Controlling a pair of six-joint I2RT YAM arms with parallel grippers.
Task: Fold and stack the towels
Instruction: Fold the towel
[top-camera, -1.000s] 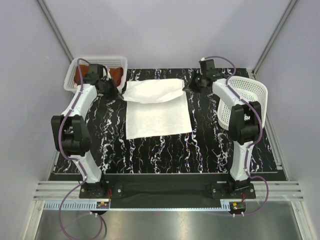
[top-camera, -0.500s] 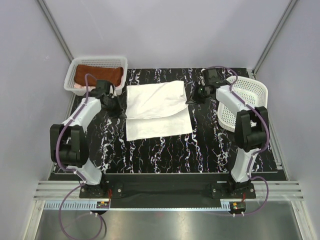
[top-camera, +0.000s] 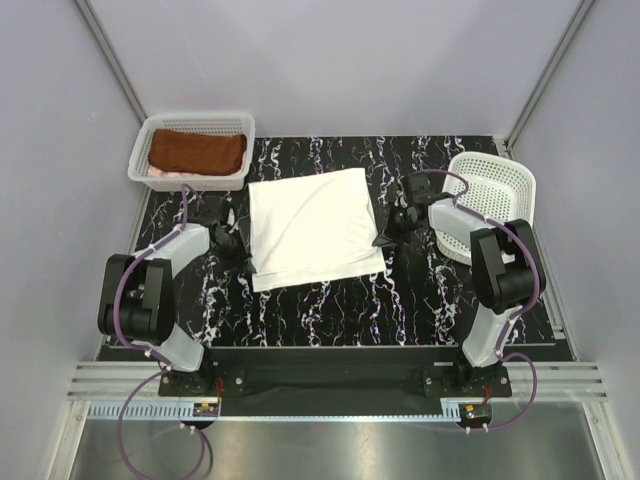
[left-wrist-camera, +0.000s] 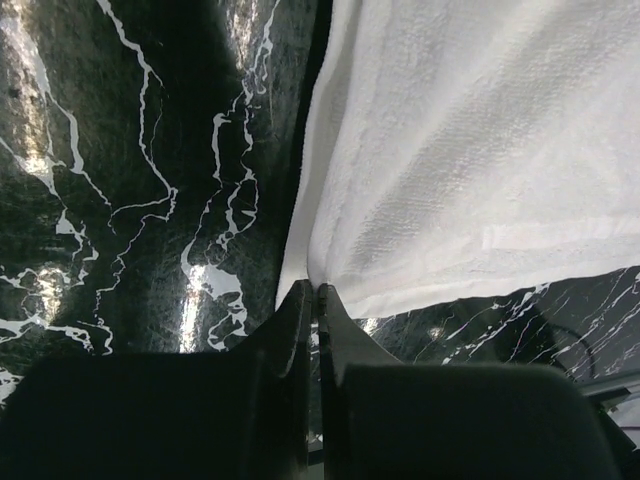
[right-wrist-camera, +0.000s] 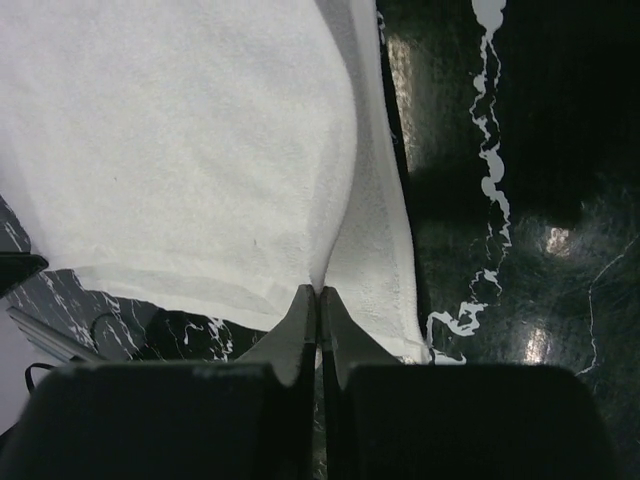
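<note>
The tabletop (top-camera: 330, 300) is glossy black, shot through with thin, branching white veins like marble. The white towel (top-camera: 312, 225) is plain and unpatterned; the wrist views show a fine looped pile and a smoother woven band along its hem. The rust-brown towel (top-camera: 197, 152) is one even, solid colour, and a sliver of pale pink towel (top-camera: 160, 172) shows beside it. The left basket (top-camera: 190, 122) and the right basket (top-camera: 497, 180) are white, with a regular grid of holes. The left tool (left-wrist-camera: 312, 290) and the right tool (right-wrist-camera: 318, 292) are matte black. The left arm (top-camera: 170, 250) and the right arm (top-camera: 455, 215) mix white and black segments, trailed by purple cables (top-camera: 114, 290). The walls (top-camera: 330, 60) are pale lilac-grey.
</note>
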